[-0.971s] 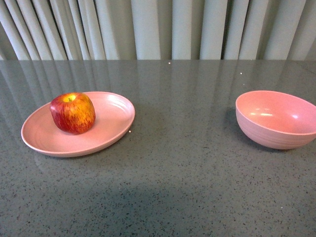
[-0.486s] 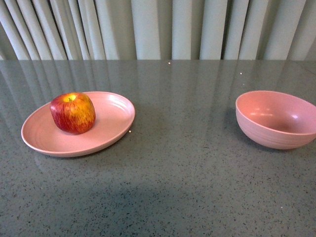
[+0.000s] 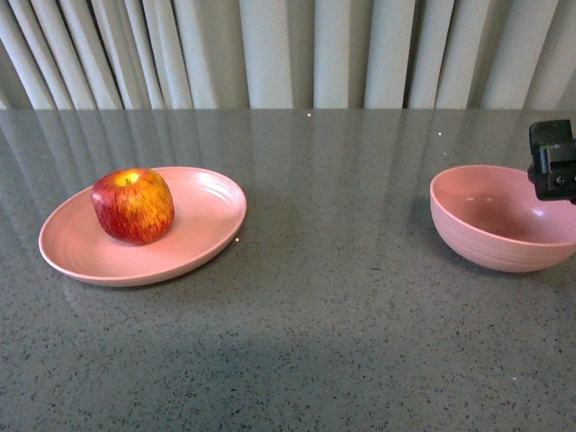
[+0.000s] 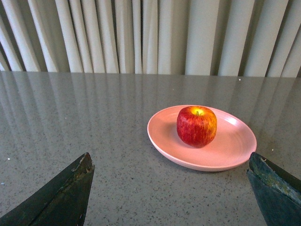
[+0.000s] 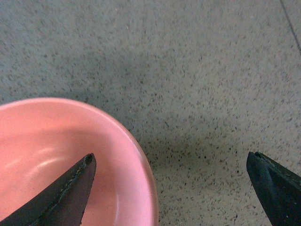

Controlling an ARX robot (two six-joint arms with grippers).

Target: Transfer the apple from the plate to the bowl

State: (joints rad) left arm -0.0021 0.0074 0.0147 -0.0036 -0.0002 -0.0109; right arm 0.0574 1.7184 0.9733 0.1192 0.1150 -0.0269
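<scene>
Grey speckled table [image 3: 342,297], pale curtains [image 3: 270,54]: apple [image 3: 132,205] sits on plate [image 3: 207,225].
My right gripper [image 5: 170,155], newly in view above the bowl [image 3: 486,238] rim, and left gripper [image 4: 170,155] both gape open.

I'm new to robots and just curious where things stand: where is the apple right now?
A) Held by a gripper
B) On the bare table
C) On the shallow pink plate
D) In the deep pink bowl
C: the apple sits upright on the plate, while the bowl holds nothing.

The left pincer [image 4: 170,156] and right pincer [image 5: 170,155] both gape wide (right arm [image 3: 552,160] barely visible in front view).
</scene>
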